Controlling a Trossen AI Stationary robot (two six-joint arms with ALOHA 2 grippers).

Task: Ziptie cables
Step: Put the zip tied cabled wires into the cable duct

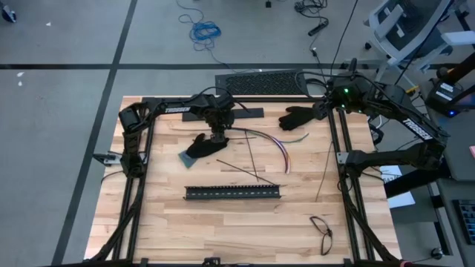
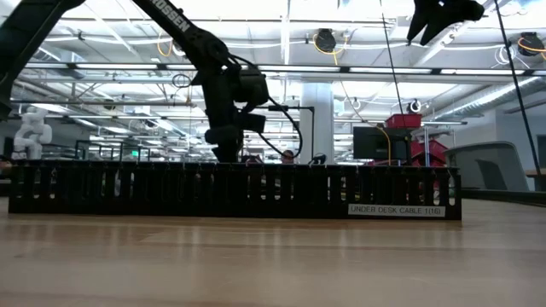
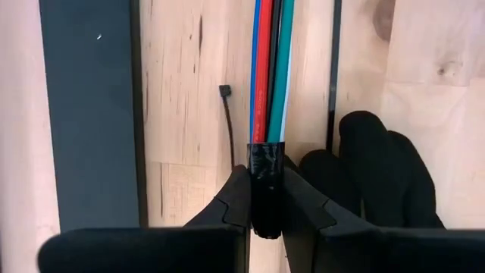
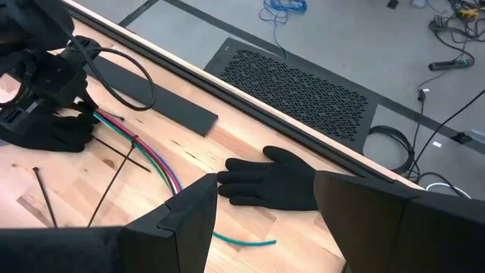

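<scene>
Past the early stage, by my read: a ziptie is already around the cables (image 1: 271, 139), its tail hanging off. The bundle lies upper centre of the high view, fanning out toward the right. Its gathered end, wrapped in a black sleeve, is clenched in the left gripper (image 3: 267, 199); the left wrist view shows both fingers pinching the sleeve with blue, red, black and green wires running up out of it. In the high view the left gripper (image 1: 217, 132) sits upper centre, just above a black glove on a grey pad (image 1: 200, 148).

The right gripper (image 4: 261, 208) hangs near the upper right corner of the table, jaws apart, holding nothing.


A loose ziptie lies centre frame, near the cables; one more ziptie (image 3: 227, 121) shows beside the bundle in the left wrist view.

Clutter: a second black glove (image 1: 298, 117) upper right, near the free wire ends; a long slotted cable tray (image 1: 233, 192) below centre, which blocks most of the low view; a flat dark bar (image 1: 243, 114) just behind the left gripper; a pair of eyeglasses (image 1: 321, 230) lower right.
</scene>
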